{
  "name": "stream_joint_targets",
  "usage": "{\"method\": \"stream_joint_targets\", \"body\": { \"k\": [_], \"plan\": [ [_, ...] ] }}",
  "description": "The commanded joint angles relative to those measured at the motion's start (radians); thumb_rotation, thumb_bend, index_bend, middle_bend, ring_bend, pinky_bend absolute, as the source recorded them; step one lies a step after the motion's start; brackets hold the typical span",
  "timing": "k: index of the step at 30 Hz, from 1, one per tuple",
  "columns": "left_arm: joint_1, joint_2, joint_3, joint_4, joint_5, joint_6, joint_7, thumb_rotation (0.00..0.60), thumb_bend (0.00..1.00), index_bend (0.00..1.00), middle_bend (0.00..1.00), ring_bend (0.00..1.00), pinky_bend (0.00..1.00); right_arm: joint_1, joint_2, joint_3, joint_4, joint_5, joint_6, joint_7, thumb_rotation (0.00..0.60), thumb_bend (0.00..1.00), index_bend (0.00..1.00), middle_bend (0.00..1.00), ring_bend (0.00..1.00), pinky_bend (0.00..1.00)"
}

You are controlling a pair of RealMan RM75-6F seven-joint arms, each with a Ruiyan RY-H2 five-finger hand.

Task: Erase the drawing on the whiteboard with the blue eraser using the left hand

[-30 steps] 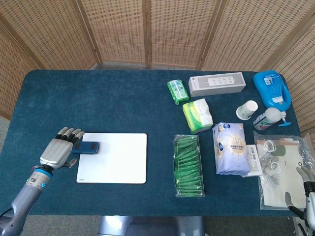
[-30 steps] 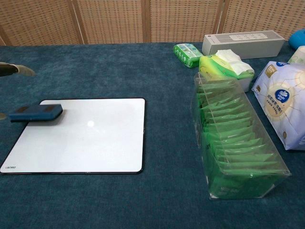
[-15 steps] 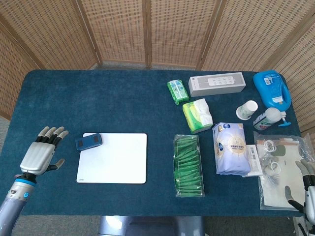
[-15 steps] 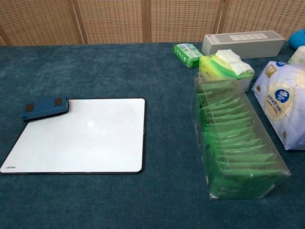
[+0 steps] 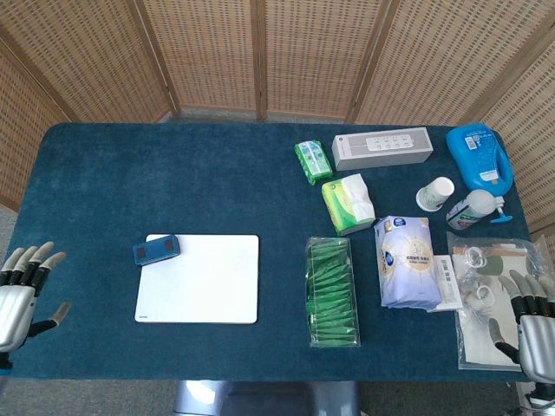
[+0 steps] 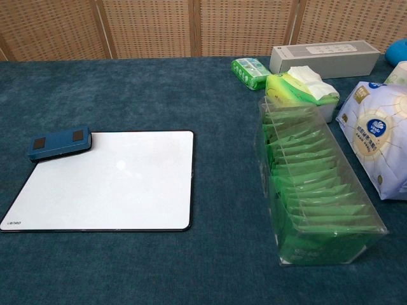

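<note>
The blue eraser (image 5: 156, 250) is lying on the far-left corner of the whiteboard (image 5: 204, 282), partly overhanging its edge onto the blue table (image 5: 173, 182) — the board's surface is showing plain white in both views. The left hand (image 5: 22, 295) is hovering at the table's left edge, well apart from the eraser, its fingers spread and holding nothing. The right hand (image 5: 529, 325) is sitting at the lower right corner over a clear plastic bag (image 5: 486, 295), fingers apart; whether it is touching the bag is hard to tell. A clear box of green packets (image 6: 311, 190) is standing to the right of the whiteboard.
</note>
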Motion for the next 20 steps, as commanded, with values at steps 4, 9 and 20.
{"method": "stream_joint_targets", "body": {
  "k": [4, 9, 20],
  "plan": [
    [0.153, -0.036, 0.055, 0.098, 0.092, 0.181, -0.108, 0.6, 0.36, 0.16, 0.02, 0.0, 0.0, 0.016, 0.022, -0.004, -0.052, -0.023, -0.002, -0.085, 0.6, 0.39, 0.16, 0.11, 0.0, 0.05],
    [0.204, -0.057, 0.059, 0.138, 0.1, 0.218, -0.143, 0.6, 0.36, 0.17, 0.03, 0.0, 0.0, 0.019, 0.033, -0.006, -0.075, -0.034, 0.005, -0.105, 0.6, 0.39, 0.16, 0.11, 0.0, 0.05],
    [0.247, -0.046, 0.044, 0.126, 0.106, 0.213, -0.158, 0.6, 0.36, 0.17, 0.02, 0.0, 0.0, 0.031, 0.031, -0.023, -0.088, -0.048, -0.008, -0.096, 0.6, 0.39, 0.16, 0.1, 0.0, 0.02]
  ]
}}
